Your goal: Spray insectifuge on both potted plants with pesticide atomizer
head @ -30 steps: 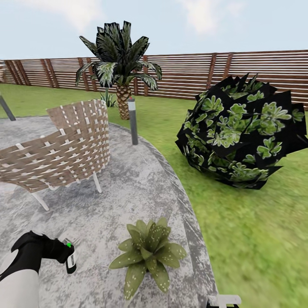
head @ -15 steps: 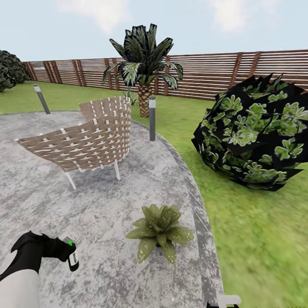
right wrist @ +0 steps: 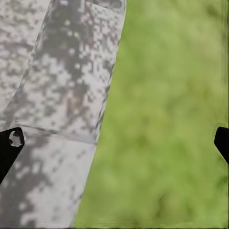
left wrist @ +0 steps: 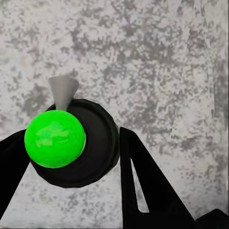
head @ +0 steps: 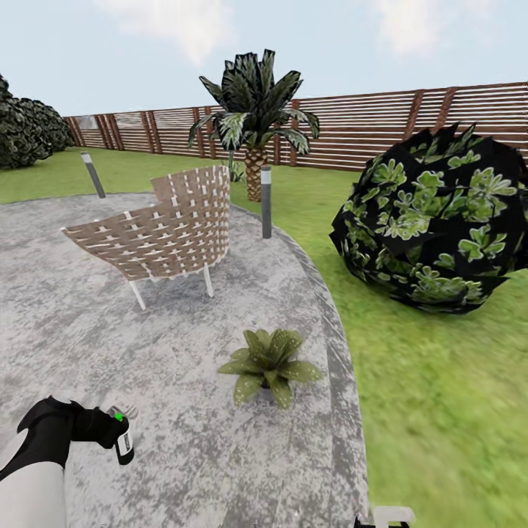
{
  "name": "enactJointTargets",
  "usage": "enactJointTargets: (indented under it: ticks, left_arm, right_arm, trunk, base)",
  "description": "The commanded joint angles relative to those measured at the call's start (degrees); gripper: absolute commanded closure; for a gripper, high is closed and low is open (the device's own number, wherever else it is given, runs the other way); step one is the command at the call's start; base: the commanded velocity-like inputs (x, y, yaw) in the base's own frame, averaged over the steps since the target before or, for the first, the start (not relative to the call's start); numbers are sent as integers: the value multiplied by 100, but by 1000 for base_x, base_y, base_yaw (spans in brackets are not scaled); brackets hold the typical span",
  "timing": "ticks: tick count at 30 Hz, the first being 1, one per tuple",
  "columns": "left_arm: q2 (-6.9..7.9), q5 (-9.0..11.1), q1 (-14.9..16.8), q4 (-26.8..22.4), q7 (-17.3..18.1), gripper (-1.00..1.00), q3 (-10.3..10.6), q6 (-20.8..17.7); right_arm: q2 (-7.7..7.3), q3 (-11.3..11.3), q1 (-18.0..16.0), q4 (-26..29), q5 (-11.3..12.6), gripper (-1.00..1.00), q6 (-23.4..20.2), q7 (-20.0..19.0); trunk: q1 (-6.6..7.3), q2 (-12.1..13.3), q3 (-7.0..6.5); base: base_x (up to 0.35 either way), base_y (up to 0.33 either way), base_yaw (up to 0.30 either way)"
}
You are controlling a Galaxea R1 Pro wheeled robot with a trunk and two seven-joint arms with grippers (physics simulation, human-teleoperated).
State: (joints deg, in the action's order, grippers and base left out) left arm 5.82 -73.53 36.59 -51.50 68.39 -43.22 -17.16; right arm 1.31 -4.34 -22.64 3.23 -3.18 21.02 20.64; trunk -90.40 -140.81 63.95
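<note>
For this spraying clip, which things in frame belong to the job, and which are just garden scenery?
Job:
- pesticide atomizer, green-capped, held in the left gripper
- potted plant on the patio
- right gripper, jaws wide apart, nothing between them

Scenery:
- wicker chair
- palm
- bush
- two grey posts
- fence
- lawn

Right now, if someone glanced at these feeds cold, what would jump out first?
Probably the bright green cap of the pesticide atomizer, held in the left gripper low at the left over the grey patio. Next, one potted plant sits on the paving near its edge, ahead and to the right of that gripper. Behind it stand a wicker chair and, on the lawn at right, a big dark bush.
</note>
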Motion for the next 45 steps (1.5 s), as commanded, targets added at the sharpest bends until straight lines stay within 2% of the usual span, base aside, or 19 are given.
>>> enactJointTargets:
  ticks: [1,15,24,25,26,27,29,30,31,33,34,35,38,40,42,44,45]
  left_arm:
    - [-2,-12,6,-7,34,100,-11,-60]
    - [4,-12,6,-1,34,100,-11,-62]
    - [-9,-11,6,59,22,100,6,-51]
    - [-16,24,-23,170,-189,100,0,-39]
    - [-44,447,-285,824,-1497,100,9,205]
    - [-49,569,-313,1034,-1903,100,10,420]
    - [-31,774,-350,1817,-2841,100,5,1139]
    - [-11,805,-358,2322,-3112,100,-5,1441]
    - [-2,811,-361,2553,-3202,100,1,1559]
    - [-11,813,-363,2726,-3266,100,38,1683]
    - [-22,810,-360,2768,-3277,100,51,1734]
    - [-37,805,-353,2784,-3276,100,51,1761]
    - [-93,795,-289,2815,-3194,100,111,1808]
    - [-110,786,-228,2820,-2690,100,212,1821]
    - [-115,779,-75,2820,-2105,100,335,1827]
    - [-137,772,22,2820,-1743,100,543,1829]
    - [-198,771,55,2820,-1642,100,762,1829]
  right_arm:
    - [1,-41,-4,-6,-33,-100,-10,54]
    - [1,-41,-4,-6,-33,-100,-11,54]
    - [1,-35,-4,15,-33,-100,-10,60]
    - [6,-41,-4,24,-33,-100,-10,56]
    - [9,-46,-4,28,-33,-100,-10,48]
    - [9,-47,-4,29,-33,-100,-10,47]
    - [5,-49,-4,29,-37,-100,-15,40]
    - [-1,-64,-4,33,-48,-100,-16,26]
    - [-4,-73,-4,46,-57,-100,-13,17]
    - [-27,-87,-5,174,-100,-100,-11,3]
    - [-81,-90,-9,390,-212,-100,-15,-52]
    - [-121,-91,-8,577,-331,-100,-16,-154]
    - [-252,-89,-11,1181,-931,-100,-29,-1056]
    - [-370,-86,-15,1546,-1265,-100,-35,-1889]
    - [-450,-83,-22,1871,-1518,-100,-38,-2455]
    - [-506,-79,-31,2170,-1846,-100,-43,-2998]
    - [-520,-77,-35,2379,-2060,-100,-46,-3304]
  trunk:
    - [5,-2,5]
    - [5,-2,5]
    - [5,-2,-3]
    - [5,-2,-3]
    - [5,-2,-3]
    - [5,-2,-3]
    - [5,-2,-3]
    - [5,-2,-3]
    - [5,-2,-3]
    - [5,-2,-3]
    - [5,-2,-3]
    - [5,-2,-3]
    - [5,-2,-3]
    - [5,-2,-3]
    - [5,-2,-3]
    - [5,-2,-3]
    - [5,-2,-3]
  base:
    - [-337,-114,0]
    - [-338,-80,0]
    - [-317,145,-148]
    - [-64,45,-8]
    - [-9,6,-1]
    - [-6,4,-1]
    - [-2,2,0]
    - [0,0,0]
    - [0,0,0]
    - [0,0,0]
    - [0,0,0]
    - [0,0,0]
    - [0,0,0]
    - [0,0,0]
    - [0,0,0]
    - [0,0,0]
    - [0,0,0]
